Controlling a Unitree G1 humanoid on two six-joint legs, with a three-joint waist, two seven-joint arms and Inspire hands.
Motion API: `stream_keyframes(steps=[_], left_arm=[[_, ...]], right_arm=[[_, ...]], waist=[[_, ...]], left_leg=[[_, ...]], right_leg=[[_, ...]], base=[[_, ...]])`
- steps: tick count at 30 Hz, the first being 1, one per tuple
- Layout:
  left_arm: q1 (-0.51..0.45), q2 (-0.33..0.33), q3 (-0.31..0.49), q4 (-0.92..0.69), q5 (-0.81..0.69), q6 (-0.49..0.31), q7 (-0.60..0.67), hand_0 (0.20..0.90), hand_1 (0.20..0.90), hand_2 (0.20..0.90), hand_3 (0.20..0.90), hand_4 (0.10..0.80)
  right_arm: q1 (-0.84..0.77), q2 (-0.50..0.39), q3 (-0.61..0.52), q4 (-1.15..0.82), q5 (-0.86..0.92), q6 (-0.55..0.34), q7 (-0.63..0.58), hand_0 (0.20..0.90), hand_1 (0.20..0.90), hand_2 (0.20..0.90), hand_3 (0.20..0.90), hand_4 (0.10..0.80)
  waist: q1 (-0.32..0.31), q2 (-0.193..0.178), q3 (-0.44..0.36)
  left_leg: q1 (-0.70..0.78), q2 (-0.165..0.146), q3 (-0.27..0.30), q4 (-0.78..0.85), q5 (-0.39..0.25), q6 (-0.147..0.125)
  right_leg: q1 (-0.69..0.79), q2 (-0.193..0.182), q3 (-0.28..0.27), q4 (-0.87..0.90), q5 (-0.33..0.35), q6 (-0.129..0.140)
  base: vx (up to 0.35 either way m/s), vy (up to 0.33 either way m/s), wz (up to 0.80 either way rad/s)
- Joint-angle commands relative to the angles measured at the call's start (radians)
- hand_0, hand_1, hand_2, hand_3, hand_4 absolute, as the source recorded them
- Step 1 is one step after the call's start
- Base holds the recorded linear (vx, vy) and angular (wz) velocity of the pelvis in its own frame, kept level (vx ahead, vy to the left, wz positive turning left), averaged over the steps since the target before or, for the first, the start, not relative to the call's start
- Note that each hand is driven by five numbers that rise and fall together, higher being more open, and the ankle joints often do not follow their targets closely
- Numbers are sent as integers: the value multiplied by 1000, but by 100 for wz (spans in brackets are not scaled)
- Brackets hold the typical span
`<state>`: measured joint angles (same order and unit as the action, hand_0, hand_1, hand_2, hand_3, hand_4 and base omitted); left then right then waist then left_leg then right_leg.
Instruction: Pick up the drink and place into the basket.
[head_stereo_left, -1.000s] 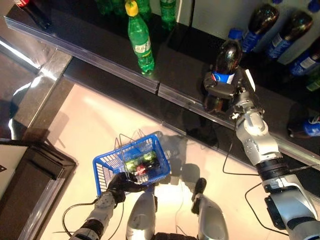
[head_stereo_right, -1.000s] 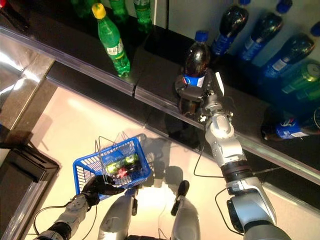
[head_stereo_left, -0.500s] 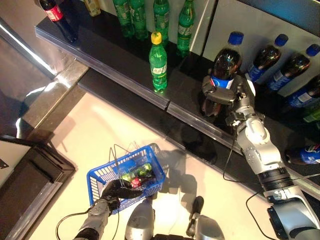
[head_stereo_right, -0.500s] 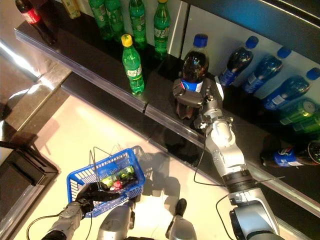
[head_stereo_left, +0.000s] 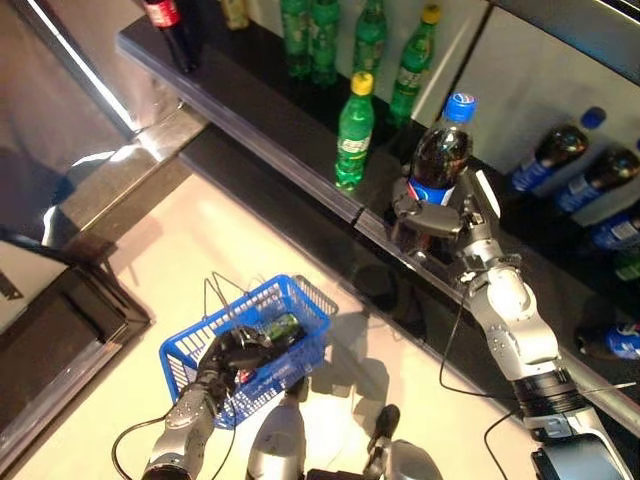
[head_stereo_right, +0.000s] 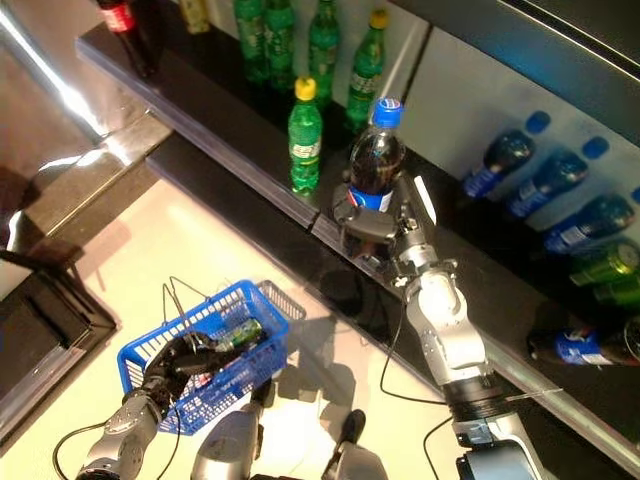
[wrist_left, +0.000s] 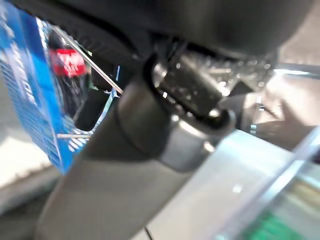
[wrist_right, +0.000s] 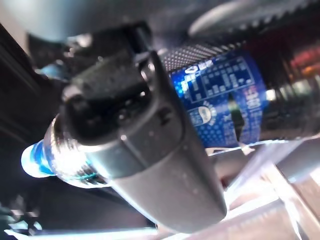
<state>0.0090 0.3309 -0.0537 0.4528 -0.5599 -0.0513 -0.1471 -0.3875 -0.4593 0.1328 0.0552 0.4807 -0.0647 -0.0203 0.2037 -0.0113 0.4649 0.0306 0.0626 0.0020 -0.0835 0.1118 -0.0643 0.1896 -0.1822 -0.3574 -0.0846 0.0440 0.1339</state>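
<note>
While our right robot hand wraps its fingers round the dark cola bottle, the bottle is lifted off the black shelf, at about 4 o'clock from a green bottle. Our left robot hand grips the handle of the blue basket over the floor, at 8 o'clock from the cola bottle.
</note>
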Motion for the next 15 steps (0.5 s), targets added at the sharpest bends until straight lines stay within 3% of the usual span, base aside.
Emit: stream_keyframes(steps=[1, 8, 15], left_arm=[[-38, 87, 4, -174, -133, -203, -142, 300, 300, 300, 200, 100], [-56, 125, -17, -431, -226, -165, -196, 300, 300, 300, 200, 100], [-83, 169, -40, -588, -291, -135, -258, 300, 300, 300, 200, 100]], right_arm=[[-26, 37, 8, -97, 27, -163, 32, 300, 300, 300, 200, 100], [-14, 33, 54, -131, 28, -151, 35, 300, 300, 300, 200, 100], [-17, 24, 85, -148, 16, -134, 24, 300, 300, 300, 200, 100]], waist=[[16, -21, -405], [53, -29, -408], [79, -37, -408]], left_leg=[[53, 49, 50, -4, -70, -34], [56, 42, 12, -4, -71, -25], [54, 34, -18, -4, -73, -24]], right_leg=[[-37, -81, -39, -1, 54, 43], [-18, -83, -70, 7, 49, 46], [-7, -84, -96, 13, 46, 48]], base=[[25, -16, 11], [35, 0, 20], [30, 7, 26]])
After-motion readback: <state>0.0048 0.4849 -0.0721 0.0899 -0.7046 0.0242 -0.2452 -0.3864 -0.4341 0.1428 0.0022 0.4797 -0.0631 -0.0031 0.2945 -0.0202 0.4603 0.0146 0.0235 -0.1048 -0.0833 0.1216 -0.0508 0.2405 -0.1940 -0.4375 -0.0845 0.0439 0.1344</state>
